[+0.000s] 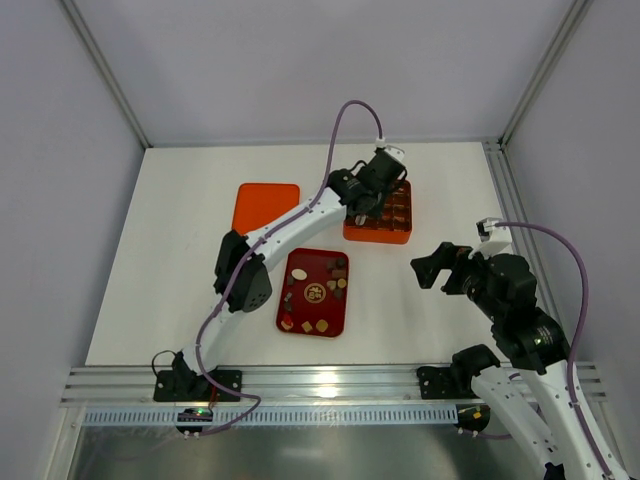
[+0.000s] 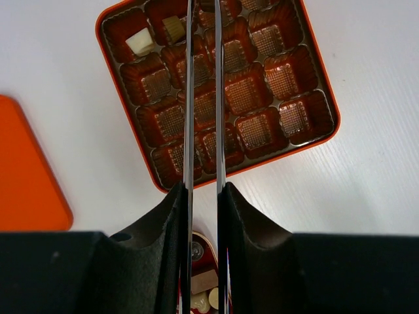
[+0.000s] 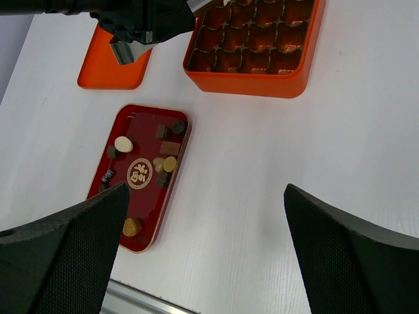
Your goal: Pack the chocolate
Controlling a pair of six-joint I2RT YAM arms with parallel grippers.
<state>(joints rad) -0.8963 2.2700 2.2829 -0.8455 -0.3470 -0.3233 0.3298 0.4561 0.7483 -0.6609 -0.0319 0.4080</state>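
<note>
Several small chocolates (image 1: pixel 338 272), cream, tan and dark, lie on the dark red tray (image 1: pixel 300 262); the right wrist view shows them too (image 3: pixel 123 144). Two pieces, one cream (image 2: pixel 139 40) and one tan (image 2: pixel 173 27), sit in neighbouring cells of the orange box (image 2: pixel 327 131). My left gripper (image 1: pixel 362 210) hangs over the box's left part. Its thin blades (image 2: pixel 205 3) stand a narrow gap apart, their tips run off the top of the frame, and a dark brown chocolate shows between them. My right gripper (image 3: pixel 209 255) is wide open and empty over bare table, right of the tray.
A flat orange lid (image 1: pixel 266 207) lies left of the box, behind the tray. The box (image 1: pixel 378 236) stands at the back centre. A metal rail (image 1: pixel 330 385) runs along the table's near edge. White walls enclose the table.
</note>
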